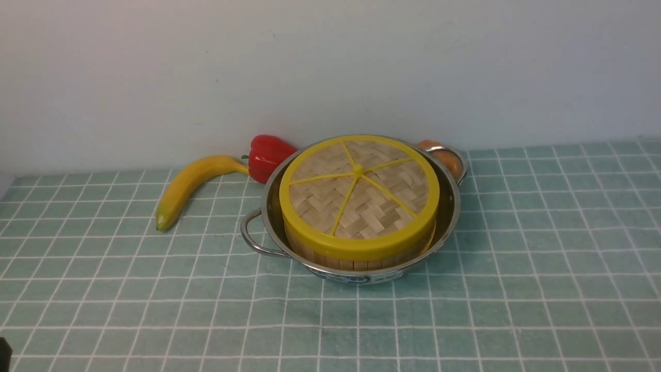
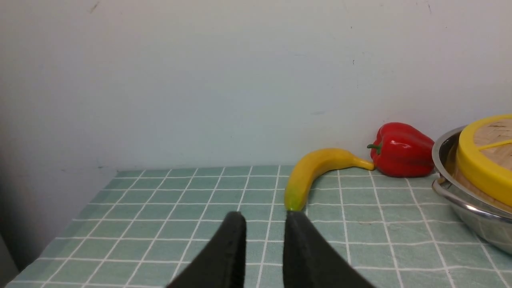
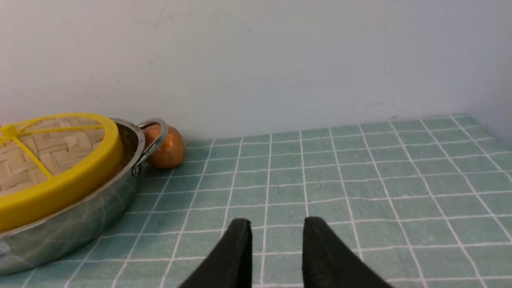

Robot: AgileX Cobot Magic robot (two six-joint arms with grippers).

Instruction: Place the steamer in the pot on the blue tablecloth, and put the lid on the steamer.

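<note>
Wrist views show left gripper (image 2: pixel 264 224) and right gripper (image 3: pixel 276 230) low over blue tablecloth (image 1: pixel 542 268), jaws slightly parted, holding nothing, beyond them pot (image 1: pixel 448 217) containing steamer (image 1: pixel 356 262), lid (image 1: pixel 359 194) on top.

Banana (image 1: pixel 192 182), pepper (image 1: pixel 268 155) crowding pot's (image 1: pixel 268 206) left.

The lid (image 1: pixel 359 194) hides the steamer's (image 1: pixel 356 261) inside; the pot (image 1: pixel 268 206) half hides an orange fruit (image 1: pixel 444 157).
</note>
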